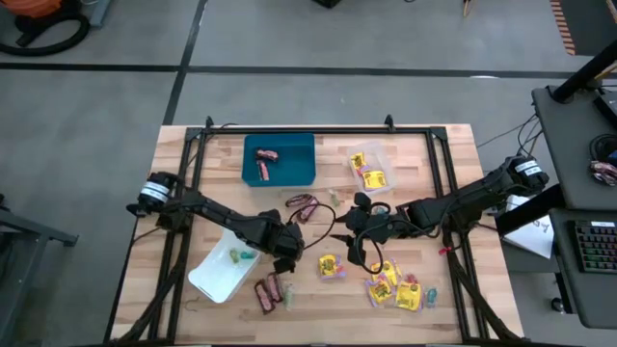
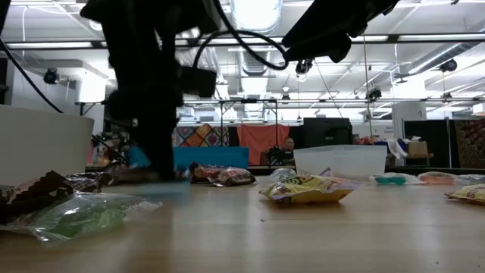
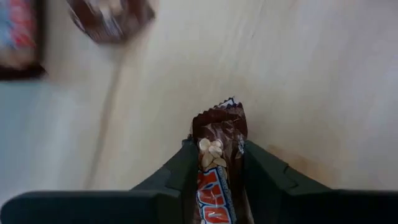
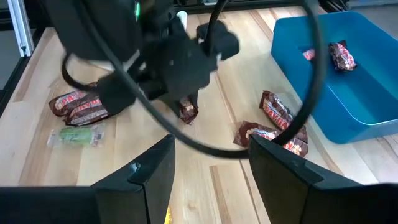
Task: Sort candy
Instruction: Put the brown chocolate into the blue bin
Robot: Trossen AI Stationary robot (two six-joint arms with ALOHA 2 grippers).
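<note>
Left hand [image 3: 214, 180] clamped on a brown-red bar [image 3: 219, 162] above the desk [image 1: 424, 154]; right hand [image 4: 211, 168], fingers apart, empty, hovers mid-desk near the blue tray [image 1: 280, 172].

A blue tray [image 1: 289, 175], a clear tray [image 1: 384, 154] and seemingly a white tray [image 1: 214, 273] sit on the wooden table [image 1: 463, 159]

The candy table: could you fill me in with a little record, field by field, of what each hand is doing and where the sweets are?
left hand: shut on a brown-red mini bar, mid-table
right hand: open, empty, near table centre
blue tray: holds one or two brown-red bars
clear tray: holds yellow packets
white tray: holds pastel sweets
loose candy: two bars beside blue tray, more pieces along the near edge
</note>
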